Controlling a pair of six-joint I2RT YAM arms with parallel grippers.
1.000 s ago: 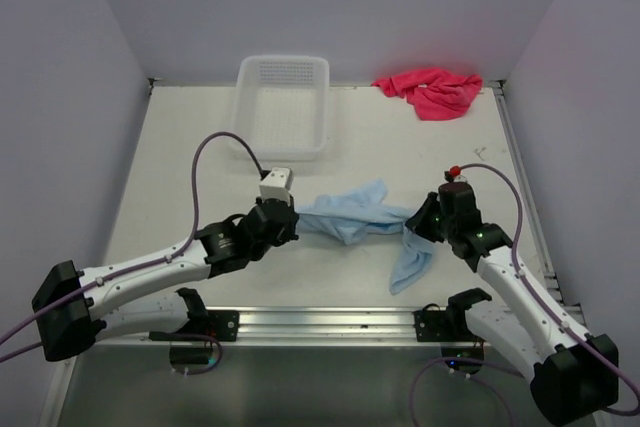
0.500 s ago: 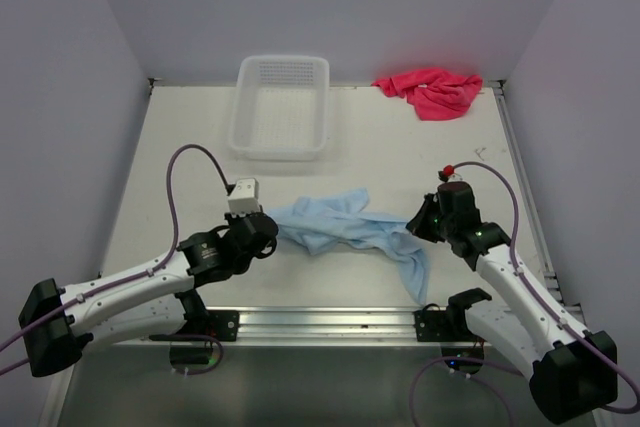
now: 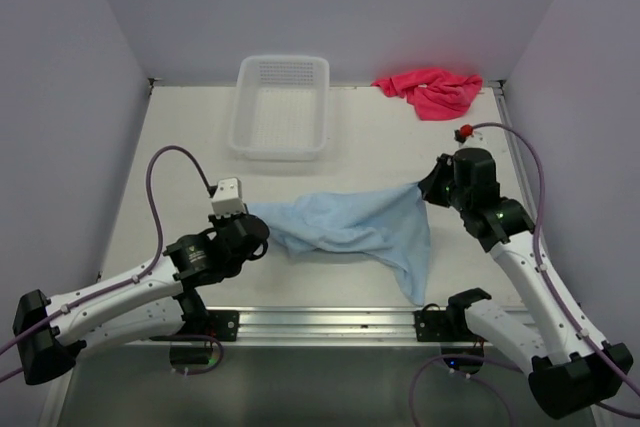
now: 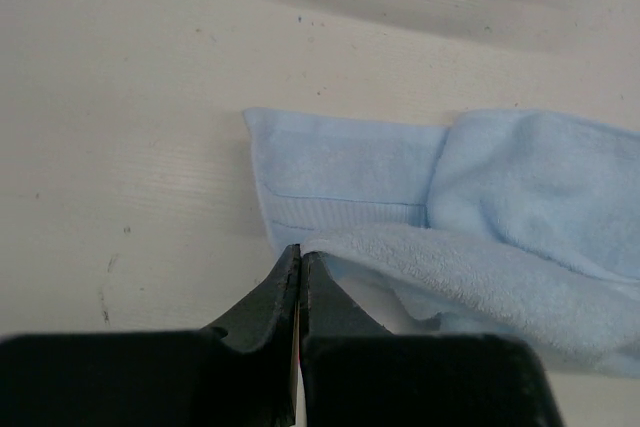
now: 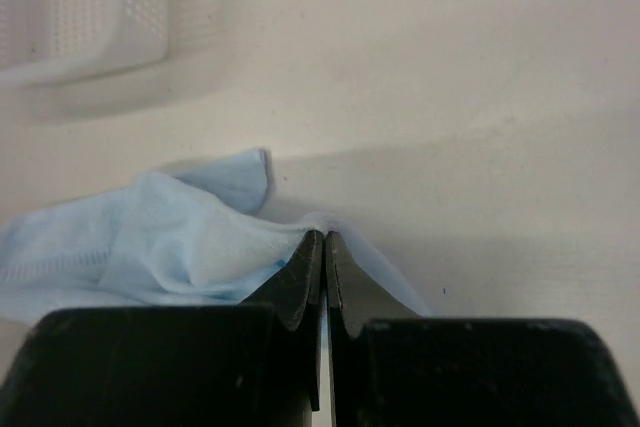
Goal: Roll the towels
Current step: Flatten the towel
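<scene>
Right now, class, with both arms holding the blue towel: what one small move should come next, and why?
Probably lower both ends together to lay the blue towel flat on the table. The left fingers and right fingers are shut on opposite ends and the cloth spans between them, yet folds show near the left end.

One blue towel (image 3: pixel 355 227) spread, one pink towel (image 3: pixel 432 90) crumpled.
Blue hangs slack across the middle, a corner trailing nearward; pink lies far right.

Soft, napped blue cloth towel (image 3: pixel 350 227) (matt, faintly fuzzy), perforated white plastic basket (image 3: pixel 278 150), matt off-white tabletop (image 3: pixel 400 147)
</scene>
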